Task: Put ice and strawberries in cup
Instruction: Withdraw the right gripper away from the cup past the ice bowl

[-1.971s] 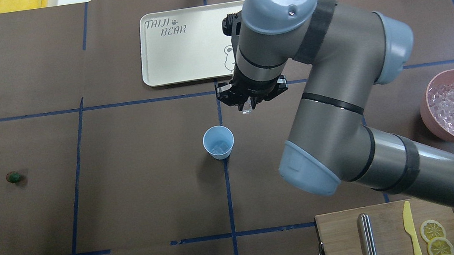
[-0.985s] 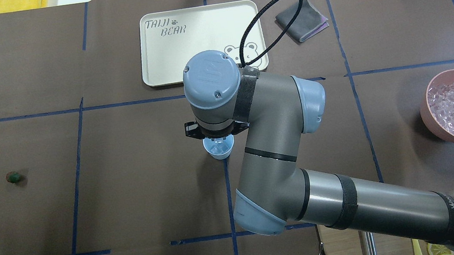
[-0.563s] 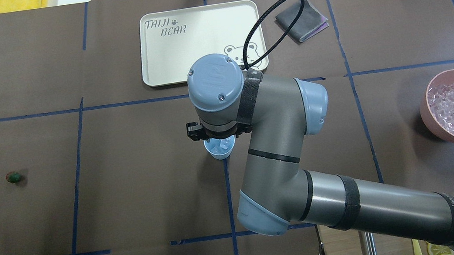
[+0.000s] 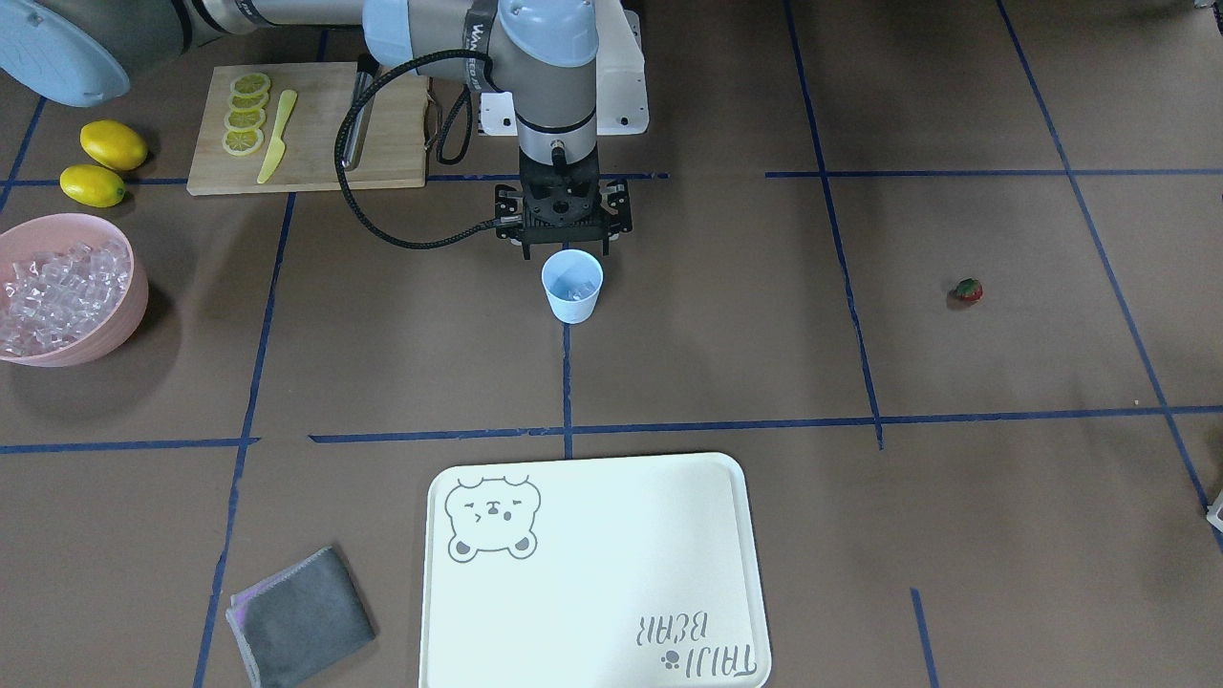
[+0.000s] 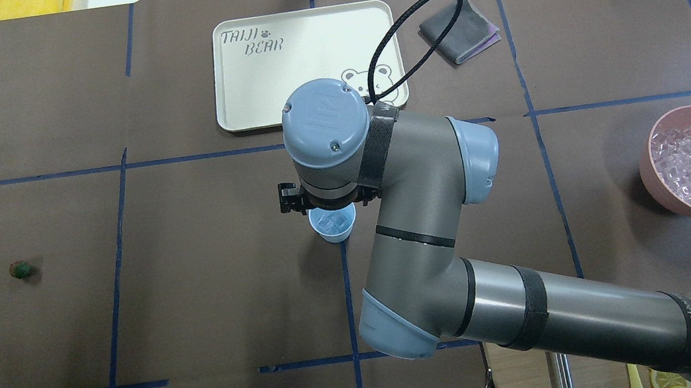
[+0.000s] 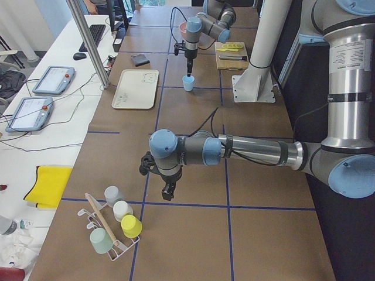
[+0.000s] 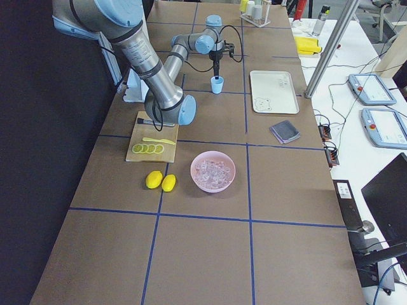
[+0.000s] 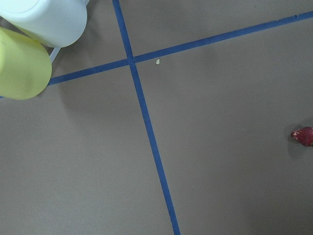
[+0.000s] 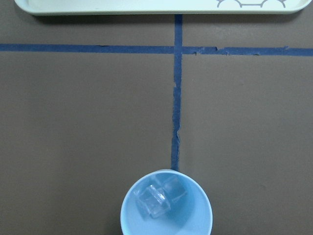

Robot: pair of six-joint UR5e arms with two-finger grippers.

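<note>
Overhead and front views face each other, sharing the cup (image 5: pixel 334 227); wrist cameras look down closely.

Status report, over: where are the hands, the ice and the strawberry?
Right hand over the cup, left hand low over the table; open or shut unclear for both. Ice in cup, strawberry out on the table. Nothing blocking it.

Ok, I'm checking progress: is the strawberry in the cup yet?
No, the strawberry lies well apart from the cup, which holds only ice cubes.
</note>
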